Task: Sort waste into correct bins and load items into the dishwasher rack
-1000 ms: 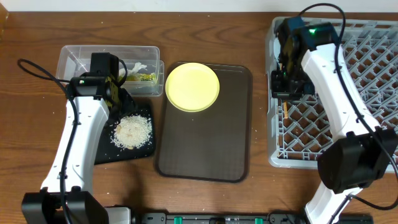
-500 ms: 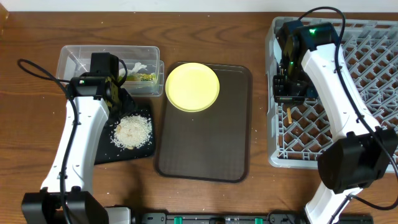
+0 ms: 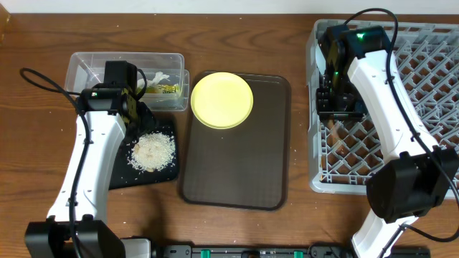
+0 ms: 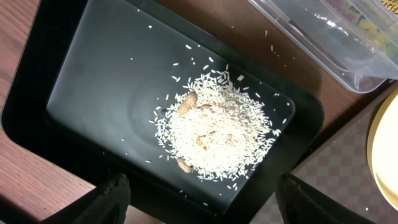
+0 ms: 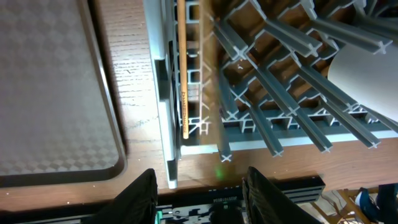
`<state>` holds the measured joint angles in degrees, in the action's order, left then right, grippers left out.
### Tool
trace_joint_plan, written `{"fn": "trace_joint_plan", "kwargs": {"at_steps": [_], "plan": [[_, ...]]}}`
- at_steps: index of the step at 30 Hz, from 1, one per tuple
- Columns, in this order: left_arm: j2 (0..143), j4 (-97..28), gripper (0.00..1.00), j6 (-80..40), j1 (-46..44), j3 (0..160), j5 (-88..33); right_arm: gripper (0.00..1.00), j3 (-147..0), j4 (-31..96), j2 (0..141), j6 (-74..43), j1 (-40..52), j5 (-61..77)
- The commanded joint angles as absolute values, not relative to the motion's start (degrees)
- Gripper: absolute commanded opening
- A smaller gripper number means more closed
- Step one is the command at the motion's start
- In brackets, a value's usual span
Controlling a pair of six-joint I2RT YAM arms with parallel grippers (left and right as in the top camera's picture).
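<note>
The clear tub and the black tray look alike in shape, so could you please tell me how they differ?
The clear tub is see-through with taller walls; the black tray is opaque and shallow. The clear tub holds the snack wrapper and a white scrap; the black tray holds the rice pile. Both are rectangular and lie next to each other.

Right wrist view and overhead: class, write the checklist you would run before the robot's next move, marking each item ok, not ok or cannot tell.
1. Right hand open and empty: ok.
2. Chopstick lying in the dishwasher rack, clear of that hand: ok.
3. Second chopstick in the rack: cannot tell.
4. Yellow plate loaded: not ok, it sits on the brown tray.
5. Rice in the black tray: ok.
6. Left hand open: ok.
</note>
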<state>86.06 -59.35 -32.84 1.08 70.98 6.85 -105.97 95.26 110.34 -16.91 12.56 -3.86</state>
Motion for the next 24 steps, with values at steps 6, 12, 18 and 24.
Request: {"fn": "trace_joint_plan", "kwargs": {"at_steps": [6,12,18,24], "plan": [[86.15,-60.1,0.77,-33.08,1.32,71.46,8.01,0.43,-105.93,93.45,109.71,-16.01,12.67,-4.12],[86.15,-60.12,0.77,-33.06,1.32,71.46,8.03,0.43,-105.93,93.34,109.71,-16.01,12.69,-4.03],[86.15,-60.12,0.77,-33.08,1.32,71.46,8.01,0.39,-105.93,92.95,109.71,-16.01,12.69,-4.05],[86.15,-60.14,0.77,-33.08,1.32,71.46,8.01,0.36,-105.93,91.53,109.71,-15.09,12.82,-3.95]]}}
